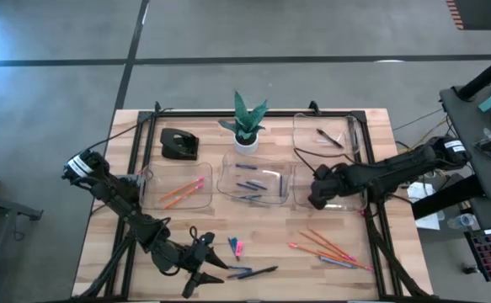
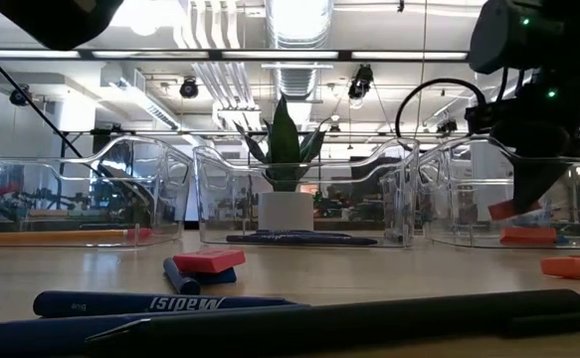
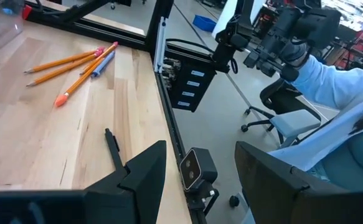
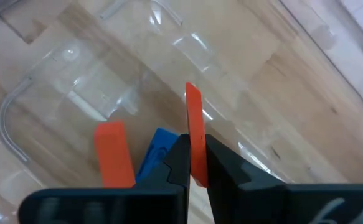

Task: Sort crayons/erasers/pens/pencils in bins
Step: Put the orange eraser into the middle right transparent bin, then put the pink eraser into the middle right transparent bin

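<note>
My right gripper [image 1: 319, 192] hangs over the near-right bin [image 1: 350, 202], shut on an orange-red eraser [image 4: 193, 124]. An orange eraser [image 4: 113, 155] and a blue eraser [image 4: 158, 149] lie on that bin's floor below it. The left bin [image 1: 148, 200] holds orange pencils [image 1: 182, 192]. The middle bin [image 1: 225, 192] holds blue crayons. One pen [image 1: 329, 137] lies in the far-right bin [image 1: 300, 126]. More pencils [image 1: 329, 248], erasers [image 1: 236, 247] and pens [image 1: 253, 271] lie on the table. My left gripper [image 1: 207, 263] waits open near the front edge. My right gripper pinches the orange-red eraser by its two flat faces [image 4: 197, 158] between its two fingers. The fingers point steeply down from above. The eraser's free end [image 2: 513, 210] sticks out below the fingertips, tilted, and hangs clear above the orange eraser on the bin floor.
A potted plant [image 1: 247, 126] stands behind the middle bin, with a black desk object [image 1: 178, 145] to its left. A person in a light blue sleeve [image 3: 330, 68] sits beyond the table's edge. Bare wood lies between the loose erasers and pencils.
</note>
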